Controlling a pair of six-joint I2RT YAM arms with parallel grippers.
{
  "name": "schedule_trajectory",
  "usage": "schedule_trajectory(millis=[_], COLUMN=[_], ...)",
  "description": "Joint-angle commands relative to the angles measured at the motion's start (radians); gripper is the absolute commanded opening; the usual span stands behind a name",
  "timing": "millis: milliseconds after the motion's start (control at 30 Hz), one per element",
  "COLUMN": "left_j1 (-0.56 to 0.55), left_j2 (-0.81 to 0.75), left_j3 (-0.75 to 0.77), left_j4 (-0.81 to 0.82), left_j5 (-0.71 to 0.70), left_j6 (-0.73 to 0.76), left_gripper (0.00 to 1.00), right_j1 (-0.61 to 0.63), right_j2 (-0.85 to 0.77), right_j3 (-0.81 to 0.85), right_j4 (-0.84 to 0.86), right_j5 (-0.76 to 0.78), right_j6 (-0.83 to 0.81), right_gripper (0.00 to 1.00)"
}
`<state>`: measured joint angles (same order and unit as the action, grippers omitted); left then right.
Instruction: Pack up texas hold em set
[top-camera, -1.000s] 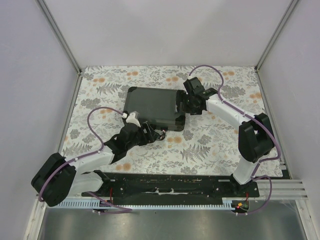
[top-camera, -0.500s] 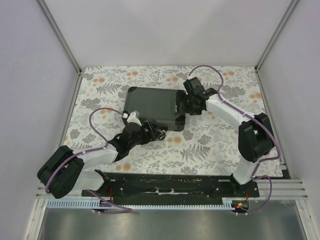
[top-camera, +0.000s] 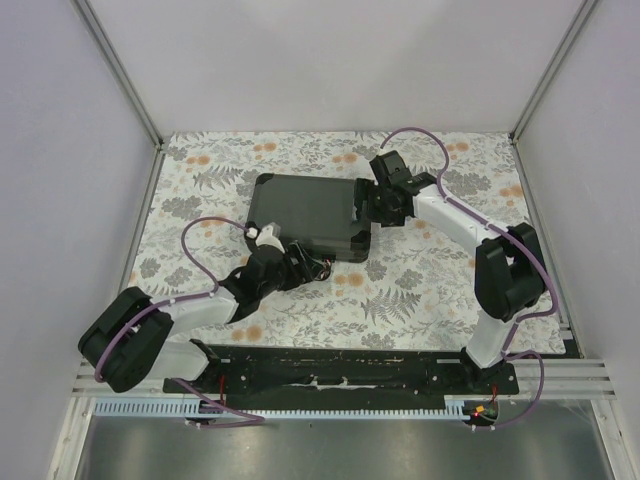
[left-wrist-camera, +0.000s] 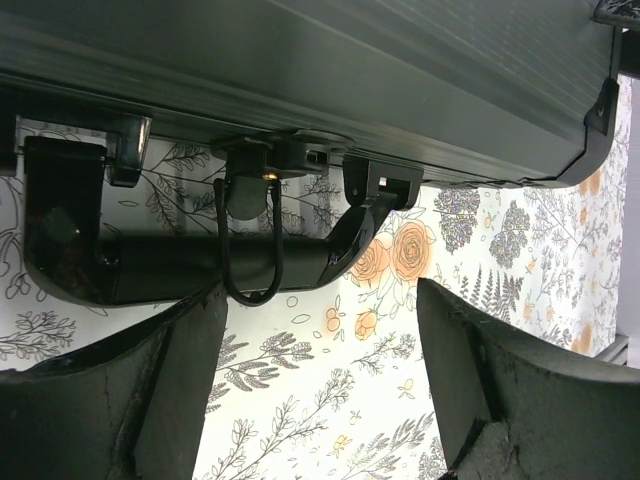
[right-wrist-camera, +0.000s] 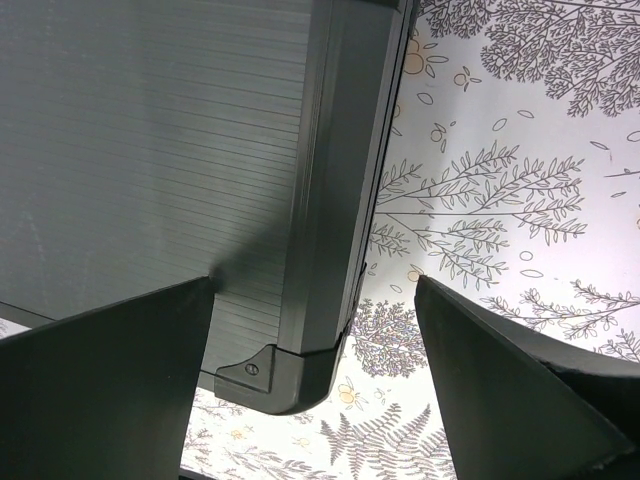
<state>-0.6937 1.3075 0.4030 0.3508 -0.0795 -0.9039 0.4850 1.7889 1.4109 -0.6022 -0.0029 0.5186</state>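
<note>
We find the black rectangular hard case (top-camera: 305, 212) lying flat and shut on the floral-printed tablecloth (top-camera: 430, 285), a little left of the table's middle and towards the far side. Its long sides run left to right with a slight skew.

Our left gripper (top-camera: 314, 268) sits low at the case's near edge, towards its right end. In the left wrist view the case (left-wrist-camera: 300, 70) fills the top of the picture. Its black moulded handle (left-wrist-camera: 190, 265) hangs from the side wall, folded down towards the cloth (left-wrist-camera: 330, 420). A thin black loop (left-wrist-camera: 250, 255) dangles across the handle from a round fitting, and a shiny metal latch (left-wrist-camera: 130, 140) shows further along the same wall. The left gripper (left-wrist-camera: 322, 330) has its jaws spread wide and holds nothing. One finger (left-wrist-camera: 180, 380) rises just under the handle; we cannot tell whether it touches. The other stands apart, over bare cloth.

Our right gripper (top-camera: 374, 210) is at the case's right end, by the near corner. In the right wrist view the ribbed lid (right-wrist-camera: 150, 150) and its raised rim run down to a rounded corner cap between the fingers. The right gripper (right-wrist-camera: 312, 290) is also wide open and grips nothing. One finger (right-wrist-camera: 100, 380) lies over the lid, and the other is over the patterned cloth (right-wrist-camera: 500, 200) beside the case. We cannot tell whether either finger touches the case.
</note>
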Motion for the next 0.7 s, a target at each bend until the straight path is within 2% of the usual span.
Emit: schedule_trajectory(millis=[0,333,467,667], left_j1=[-0.003,0.010,0.014,0.048], left_j2=[0.033,-0.016,-0.039,0.024], left_j3=[0.030,0.068,0.086,0.095], left_j4=[0.086,0.094,0.071,0.112], left_j5=[0.033,-0.028,-0.065,-0.045], left_j6=[-0.073,-0.087,-0.052,-0.035], left_gripper=[0.81,0.66,0.65,0.63], right_j1=[-0.002,-0.002,-0.003,-0.002], right_j2=[0.009,0.000,-0.003,0.007], right_j3=[0.030,-0.006,-0.018,-0.020], right_j4=[0.013,0.016,0.019,0.022], right_j5=[-0.031,-0.066,-0.069,-0.080], right_j6=[-0.011,-0.003,-0.002,0.000], right_gripper=[0.89,0.84,0.83,0.82])
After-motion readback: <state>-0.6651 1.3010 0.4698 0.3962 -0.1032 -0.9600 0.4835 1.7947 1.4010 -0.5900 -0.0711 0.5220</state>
